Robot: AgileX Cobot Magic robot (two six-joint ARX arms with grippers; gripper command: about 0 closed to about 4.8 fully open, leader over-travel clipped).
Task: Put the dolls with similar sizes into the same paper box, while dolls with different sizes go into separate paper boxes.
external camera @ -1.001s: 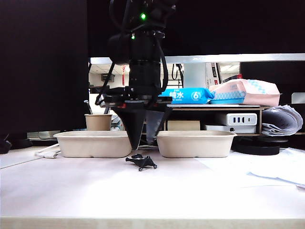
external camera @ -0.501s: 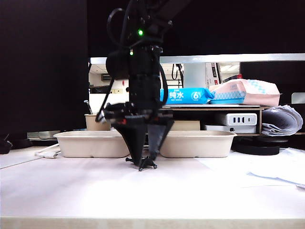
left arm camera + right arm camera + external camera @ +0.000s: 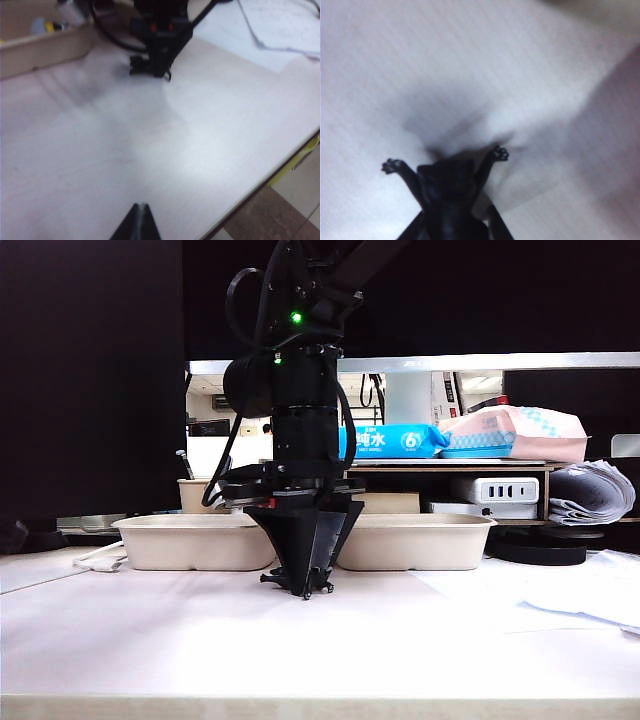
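Matt pulp trays (image 3: 195, 540), pale wood-grain table (image 3: 320, 640)

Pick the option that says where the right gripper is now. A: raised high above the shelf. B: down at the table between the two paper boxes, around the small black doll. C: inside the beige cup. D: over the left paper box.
B: the right gripper is down at the table with its fingers either side of the black doll, in front of the gap between the left paper box and the right paper box.
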